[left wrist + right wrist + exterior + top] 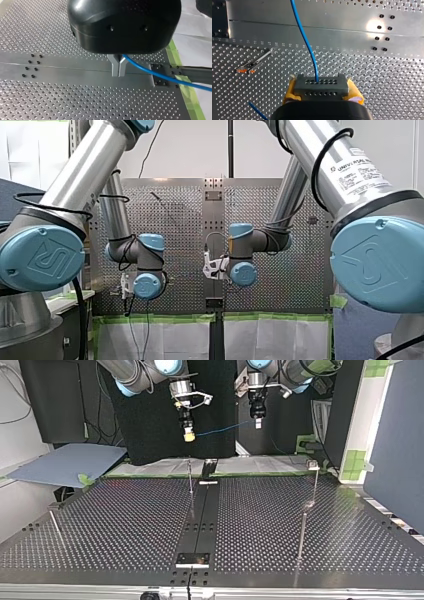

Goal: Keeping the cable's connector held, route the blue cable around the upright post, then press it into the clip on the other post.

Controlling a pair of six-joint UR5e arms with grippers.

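The blue cable (222,428) hangs in the air between my two grippers, above the table's far edge in the top view. In the right wrist view my right gripper (321,93) is shut with its yellow pads (290,91) on the dark grey connector (321,85), and the cable (308,47) runs out ahead of it. My left gripper (118,73) has its metal fingers shut on the cable (160,75), which trails off to one side. In the top view a thin upright post (190,478) stands below my right gripper (188,436). My left gripper (258,423) hovers further right.
A taller post with a clip head (314,477) stands at the top view's right, with another post (301,532) nearer the camera and a leaning one (56,527) at the left. A post with orange marks (249,67) shows under my right gripper. A dark centre strip (201,525) crosses the perforated table.
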